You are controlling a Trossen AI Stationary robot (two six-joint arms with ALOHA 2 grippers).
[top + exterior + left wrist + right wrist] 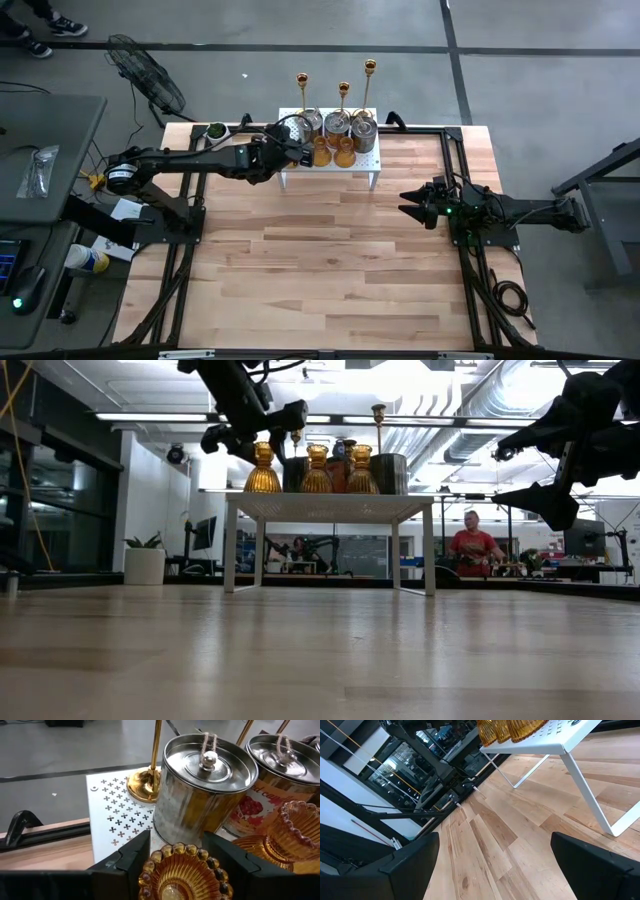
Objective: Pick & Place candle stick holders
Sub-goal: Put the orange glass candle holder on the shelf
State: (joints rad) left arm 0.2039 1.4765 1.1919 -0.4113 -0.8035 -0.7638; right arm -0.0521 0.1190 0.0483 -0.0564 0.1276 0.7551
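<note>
The left gripper (182,862) was up at the white rack (372,163) on the worktop (330,270), jaws spread on both sides of 1 amber holder (183,872), not yet squeezing. That was likely for lifting it off. The amber glass was bumpy and ribbed. Behind it stood 3 shiny tins (337,125) with knob lids and 3 thin gold sticks (343,95). The right gripper (410,202) waited well apart, jaws spread wide.

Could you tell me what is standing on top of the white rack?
The white rack carries amber glass holders, silver tins and gold sticks. The left claw straddles one amber holder. The tins hide the rack's middle.
</note>
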